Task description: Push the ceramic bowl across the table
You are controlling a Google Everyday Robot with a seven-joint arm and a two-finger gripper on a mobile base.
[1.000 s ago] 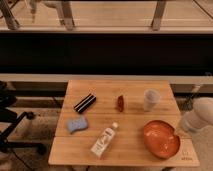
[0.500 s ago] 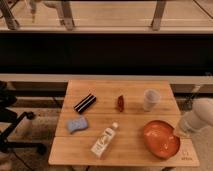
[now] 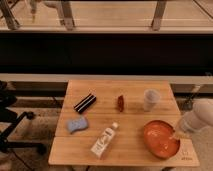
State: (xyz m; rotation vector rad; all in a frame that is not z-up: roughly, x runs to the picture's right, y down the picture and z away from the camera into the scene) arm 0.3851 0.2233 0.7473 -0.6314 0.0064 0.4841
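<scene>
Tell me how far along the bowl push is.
Approach looks done: the gripper is at the right rim of the bowl. In hand: making contact, which I cannot confirm. Left: the push itself; the bowl sits by the front right corner of the table.

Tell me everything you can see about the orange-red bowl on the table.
The ceramic bowl is wide, shallow and round, glossy orange-red with faint pale marks inside. It looks empty and sits upright on the light wooden table, near the front right corner and close to the front edge. The end effector, on an arm entering from the right, is at the bowl's right rim and seems to touch it. The whitish cup stands apart behind it.
</scene>
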